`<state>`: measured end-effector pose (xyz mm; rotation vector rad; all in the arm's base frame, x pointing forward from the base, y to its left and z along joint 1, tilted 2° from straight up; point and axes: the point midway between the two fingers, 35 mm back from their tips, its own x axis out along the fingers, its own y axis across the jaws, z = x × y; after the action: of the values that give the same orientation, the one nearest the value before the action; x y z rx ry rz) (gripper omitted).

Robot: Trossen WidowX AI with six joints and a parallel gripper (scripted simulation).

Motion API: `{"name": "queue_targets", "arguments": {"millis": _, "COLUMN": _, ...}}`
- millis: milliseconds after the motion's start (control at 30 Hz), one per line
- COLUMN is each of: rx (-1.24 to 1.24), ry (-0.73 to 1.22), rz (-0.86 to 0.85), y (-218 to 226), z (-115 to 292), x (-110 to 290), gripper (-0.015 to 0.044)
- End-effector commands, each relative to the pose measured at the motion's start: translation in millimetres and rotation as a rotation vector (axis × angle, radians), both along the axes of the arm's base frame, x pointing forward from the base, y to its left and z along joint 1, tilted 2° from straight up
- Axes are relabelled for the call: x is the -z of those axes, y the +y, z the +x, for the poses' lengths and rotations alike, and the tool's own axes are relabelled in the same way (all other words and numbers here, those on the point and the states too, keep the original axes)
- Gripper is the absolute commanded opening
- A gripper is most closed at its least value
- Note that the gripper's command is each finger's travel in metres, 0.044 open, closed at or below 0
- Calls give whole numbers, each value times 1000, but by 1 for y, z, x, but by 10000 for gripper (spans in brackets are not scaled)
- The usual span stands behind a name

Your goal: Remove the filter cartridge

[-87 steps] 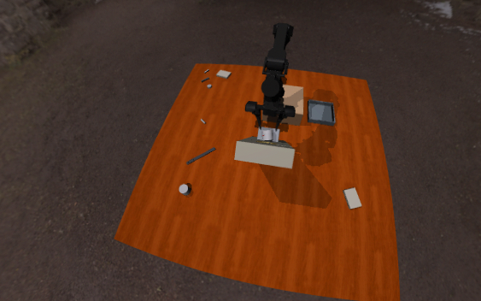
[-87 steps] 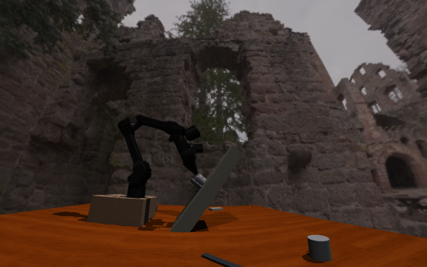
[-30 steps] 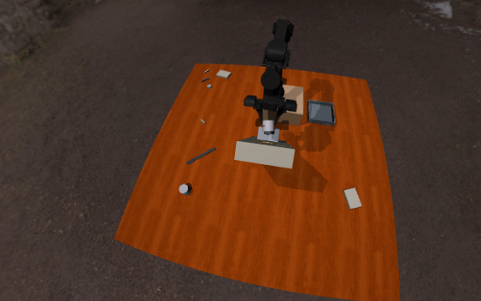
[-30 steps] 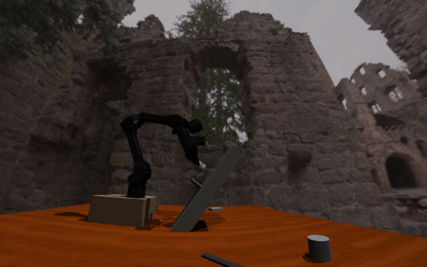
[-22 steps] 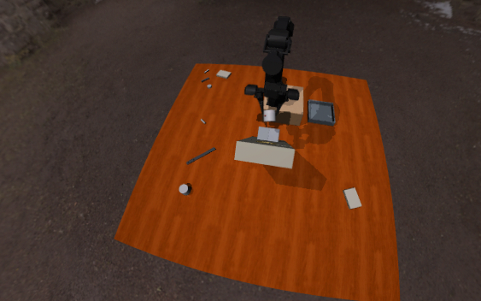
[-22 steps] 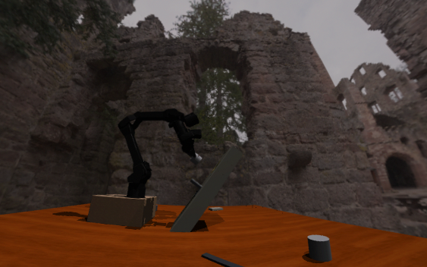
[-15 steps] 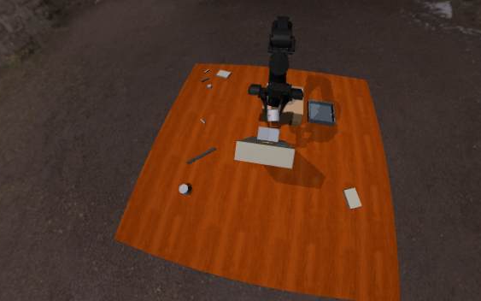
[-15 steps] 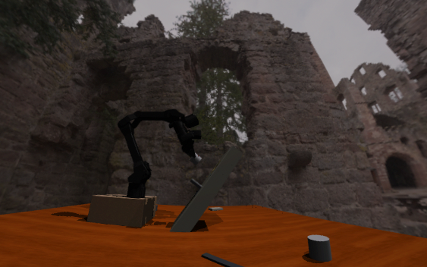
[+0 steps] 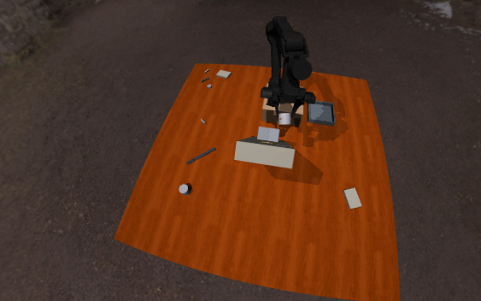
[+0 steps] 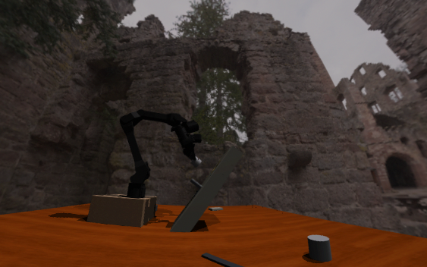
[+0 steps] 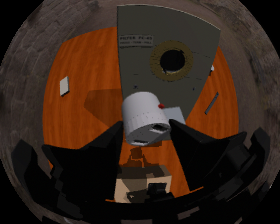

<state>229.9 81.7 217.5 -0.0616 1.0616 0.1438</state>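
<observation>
The white round filter cartridge (image 9: 284, 119) (image 10: 197, 161) (image 11: 143, 112) is out of the panel, in the air. Its slotted face points toward the wrist camera and a small red mark shows on its side. My gripper (image 9: 285, 115) (image 10: 195, 159) (image 11: 146, 124) is shut on it, one finger on each side. The tilted service panel (image 9: 264, 154) (image 10: 208, 193) (image 11: 141, 65) shows an empty dark round opening with a tan ring in the wrist view. The grey-blue tray (image 9: 333, 115) stands beside the robot's base, right of the gripper in the top view; nothing shows in it.
A pale plate (image 9: 268, 134) (image 10: 196, 183) sticks out from the panel's front, close below the cartridge. The tan base block (image 9: 270, 115) (image 10: 117, 210) is under the arm. A dark bar (image 9: 201, 156), a grey-white cylinder (image 9: 184, 189) (image 10: 319, 248) and a pale block (image 9: 352, 197) lie farther off.
</observation>
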Motion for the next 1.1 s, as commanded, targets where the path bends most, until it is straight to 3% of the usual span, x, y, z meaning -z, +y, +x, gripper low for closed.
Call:
{"name": "queue_targets", "arguments": {"millis": 0, "rx": 5, "ry": -6, "rz": 1, "y": 13, "z": 0, "x": 1, "gripper": 0}}
{"name": "queue_targets", "arguments": {"millis": 233, "rx": -19, "ry": -5, "rz": 3, "y": 22, "z": -4, "x": 2, "gripper": 0}}
{"name": "queue_targets", "arguments": {"millis": 1067, "rx": -706, "ry": -19, "rz": 10, "y": 124, "z": -74, "x": 13, "gripper": 0}}
